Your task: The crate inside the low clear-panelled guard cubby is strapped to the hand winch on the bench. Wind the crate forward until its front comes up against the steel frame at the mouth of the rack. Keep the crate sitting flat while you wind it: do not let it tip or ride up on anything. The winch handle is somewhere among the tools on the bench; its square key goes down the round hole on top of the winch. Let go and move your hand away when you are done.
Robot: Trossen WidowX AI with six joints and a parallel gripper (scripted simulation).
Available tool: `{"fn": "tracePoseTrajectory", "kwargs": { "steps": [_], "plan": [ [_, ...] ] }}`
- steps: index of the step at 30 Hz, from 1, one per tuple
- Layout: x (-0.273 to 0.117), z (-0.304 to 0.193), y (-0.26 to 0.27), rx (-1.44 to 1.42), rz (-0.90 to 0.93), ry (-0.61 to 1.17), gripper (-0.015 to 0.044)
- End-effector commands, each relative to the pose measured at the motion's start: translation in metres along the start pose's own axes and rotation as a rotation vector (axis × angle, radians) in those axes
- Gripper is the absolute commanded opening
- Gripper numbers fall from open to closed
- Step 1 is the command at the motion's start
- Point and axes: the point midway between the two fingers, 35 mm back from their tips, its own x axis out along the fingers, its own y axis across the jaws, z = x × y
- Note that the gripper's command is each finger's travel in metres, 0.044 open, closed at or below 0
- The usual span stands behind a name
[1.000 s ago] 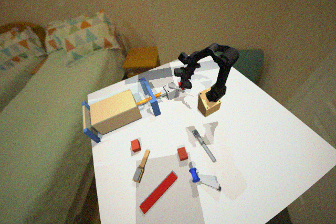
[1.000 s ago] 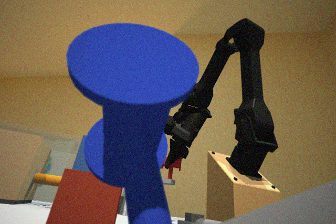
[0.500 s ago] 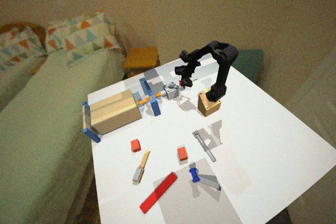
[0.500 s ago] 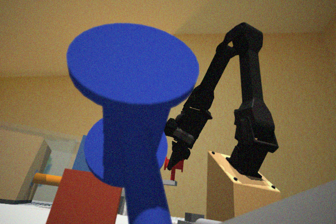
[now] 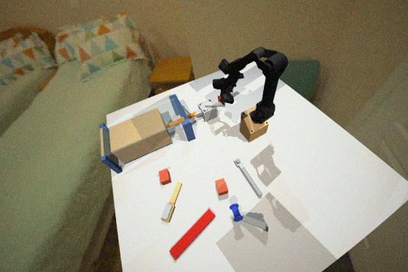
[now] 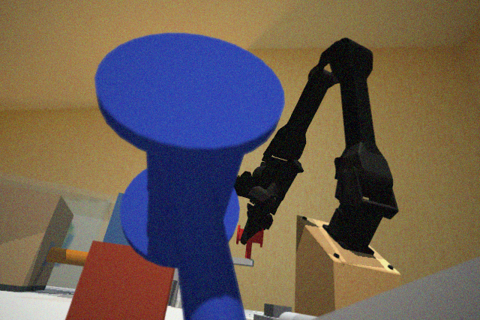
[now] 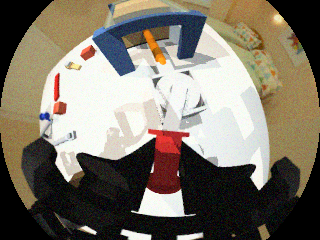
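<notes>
The tan crate [image 5: 127, 132] [image 6: 27, 227] sits flat inside the clear-panelled cubby, with a gap between its front and the blue frame [image 5: 188, 128] [image 7: 192, 35] at the mouth. An orange strap [image 5: 176, 121] [image 6: 70, 256] [image 7: 154, 47] runs from the crate through that frame towards the grey winch [image 5: 210, 114] [image 7: 194, 94]. The handle's grey arm [image 5: 213, 105] [image 7: 172, 112] lies across the winch top; the square key and hole are hidden. My gripper [image 5: 224, 99] [image 6: 248, 235] [image 7: 167, 141] is shut on the handle's red spool-shaped knob [image 7: 166, 172], off the arm's outer end.
A grey wrench-like tool [image 5: 248, 178], two red blocks [image 5: 164, 176] [image 5: 221, 186], a brush-like tool [image 5: 173, 201], a red bar [image 5: 192, 233] and a blue-knobbed handle [image 5: 236, 213] lie on the bench. My arm stands on a wooden block [image 5: 252, 130] [image 6: 313, 277] beside the winch.
</notes>
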Motion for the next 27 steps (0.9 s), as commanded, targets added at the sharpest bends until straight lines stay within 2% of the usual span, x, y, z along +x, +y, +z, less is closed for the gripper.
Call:
{"fn": "tracePoseTrajectory", "kwargs": {
  "steps": [1,27],
  "plan": [
    [0.002,-0.002,-0.008,-0.005,-0.009,0.01,0.0],
    [0.002,0.0,-0.035,-0.006,-0.012,0.01,0.0]
  ]
}}
